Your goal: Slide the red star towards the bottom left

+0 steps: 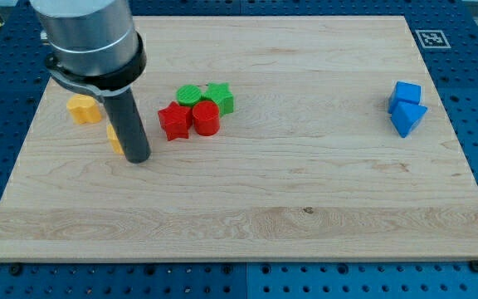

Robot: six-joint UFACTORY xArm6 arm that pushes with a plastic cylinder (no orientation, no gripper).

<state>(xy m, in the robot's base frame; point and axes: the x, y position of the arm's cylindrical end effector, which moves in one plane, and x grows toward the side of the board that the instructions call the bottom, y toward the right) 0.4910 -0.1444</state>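
- My tip is down on the wooden board, over on the view's left, with nothing gripped; it's a bare rod, there is nothing on it to open or close
- Right against the rod's left edge sits a yellow block, mostly hidden behind it, shape impossible to call
- Further up and left, a second yellow block, rounded and chunky, stands clear of the rod
- The red star sits just to the view's right of my tip and a little higher, near but not touching
- Pressed against the star's right side is a red cylinder, and behind the pair a green cylinder and a green block, all huddled together
- Here's the key relation: the star lies up and to the right of my tip, and it has to travel down and left, which puts the tip on the wrong side of it
- My read: the tip needs to get round to the star's upper right, where the red cylinder and green pieces crowd in, so a clean push looks tight
- Far off on the view's right, a blue cube and a blue wedge-like block touch each other, well out of play
- Writing: none readable; only a black-and-white square marker at the board's top right corner
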